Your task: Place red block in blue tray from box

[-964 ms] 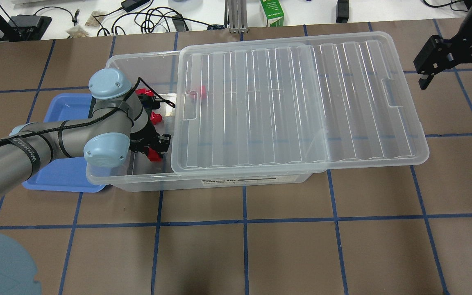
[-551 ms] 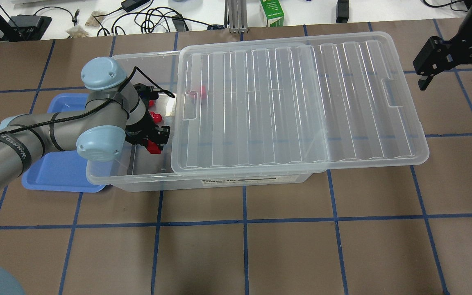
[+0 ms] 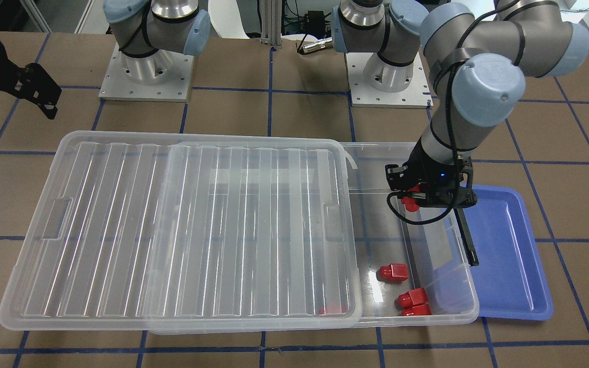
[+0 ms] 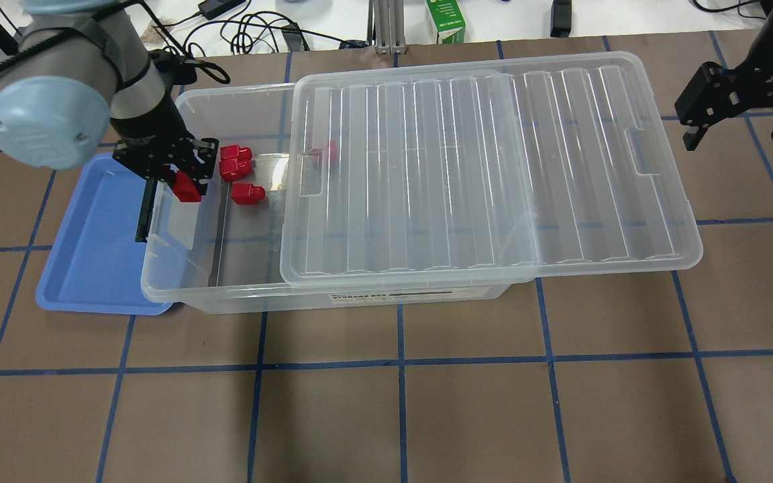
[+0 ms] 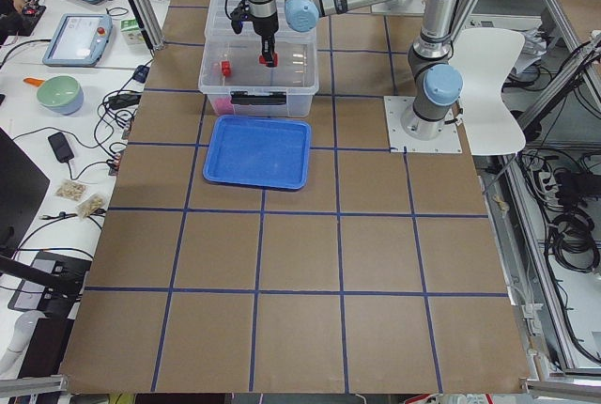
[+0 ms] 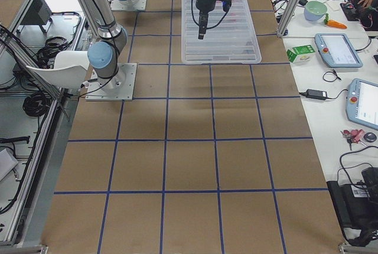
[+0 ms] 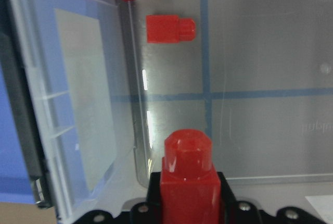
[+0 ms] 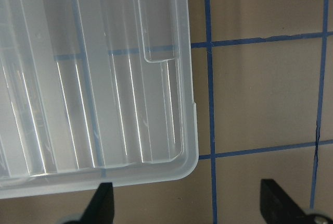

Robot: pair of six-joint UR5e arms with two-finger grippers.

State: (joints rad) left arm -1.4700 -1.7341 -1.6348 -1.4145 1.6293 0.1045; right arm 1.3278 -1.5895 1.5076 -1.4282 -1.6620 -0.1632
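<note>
While the blue tray (image 4: 91,268) lies empty at far left, the left claw (image 4: 188,182) is clamped on a red block (image 7: 187,177) over the tray-side end of the box (image 4: 225,295): picked, I judge, not yet delivered. Far right, the right claw (image 4: 739,133) gapes, holding nothing.

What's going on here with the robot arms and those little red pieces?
The robot's left gripper is shut on a small glossy red plastic block, above the uncovered end of the large clear plastic box, beside the shallow blue plastic tray. Three more red blocks lie in the box, a fourth under its ribbed lid. The right gripper hangs open, idle.
</note>
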